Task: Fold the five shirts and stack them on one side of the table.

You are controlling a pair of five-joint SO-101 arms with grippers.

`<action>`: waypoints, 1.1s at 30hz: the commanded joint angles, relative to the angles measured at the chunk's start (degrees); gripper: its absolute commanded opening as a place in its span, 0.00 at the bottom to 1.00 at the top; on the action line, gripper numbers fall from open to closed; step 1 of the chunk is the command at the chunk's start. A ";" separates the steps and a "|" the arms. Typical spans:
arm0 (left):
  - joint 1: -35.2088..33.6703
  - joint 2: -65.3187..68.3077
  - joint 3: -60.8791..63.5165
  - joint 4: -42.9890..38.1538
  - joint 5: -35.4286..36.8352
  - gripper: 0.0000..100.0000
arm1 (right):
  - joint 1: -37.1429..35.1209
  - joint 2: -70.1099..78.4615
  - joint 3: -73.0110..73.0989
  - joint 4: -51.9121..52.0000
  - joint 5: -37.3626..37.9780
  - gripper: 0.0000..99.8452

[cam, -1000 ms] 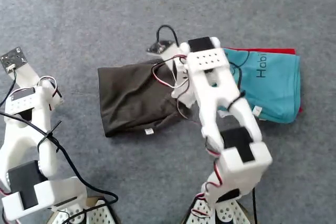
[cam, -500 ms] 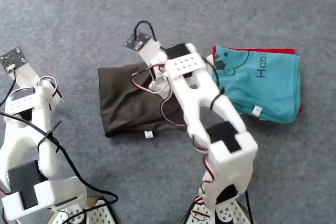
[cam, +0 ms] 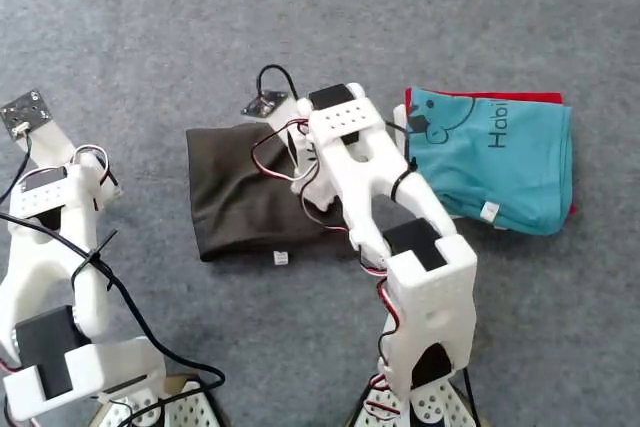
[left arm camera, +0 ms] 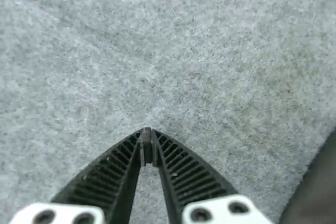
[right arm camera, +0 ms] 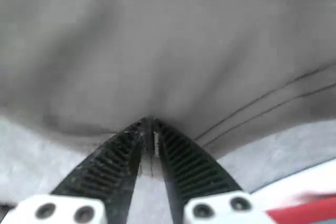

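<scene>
Judging by its creases, the dark shirt (cam: 238, 199) is being pinched at its limp, light edge between the closed fingers of the right gripper (right arm camera: 148, 129).

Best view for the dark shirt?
High view: nearly the whole folded dark shirt, one edge under the right arm. Right wrist view gives close-up fabric at the right gripper; left wrist view catches a dark sliver.

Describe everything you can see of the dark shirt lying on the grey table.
The dark shirt is charcoal-brown soft cloth, folded into a rough rectangle and lying flat, creased, on the table. A small white tag shows at its near edge. The right gripper, shut, meets its edge; the teal shirt lies apart.
</scene>
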 commanded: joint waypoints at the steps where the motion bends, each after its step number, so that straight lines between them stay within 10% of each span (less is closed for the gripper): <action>1: -0.66 -2.20 -1.27 -0.70 -0.44 0.03 | 2.20 -3.12 -2.42 4.04 0.18 0.02; 22: 0.04 -5.63 -5.93 10.11 -0.44 0.03 | 10.90 -27.65 9.98 -5.10 1.93 0.02; 28: 12.62 -14.51 -4.62 15.38 0.00 0.03 | 10.73 -25.98 10.15 -18.46 -3.25 0.02; 33: 22.11 -19.96 1.54 3.43 0.00 0.03 | 11.16 -17.19 9.89 -28.13 -4.22 0.02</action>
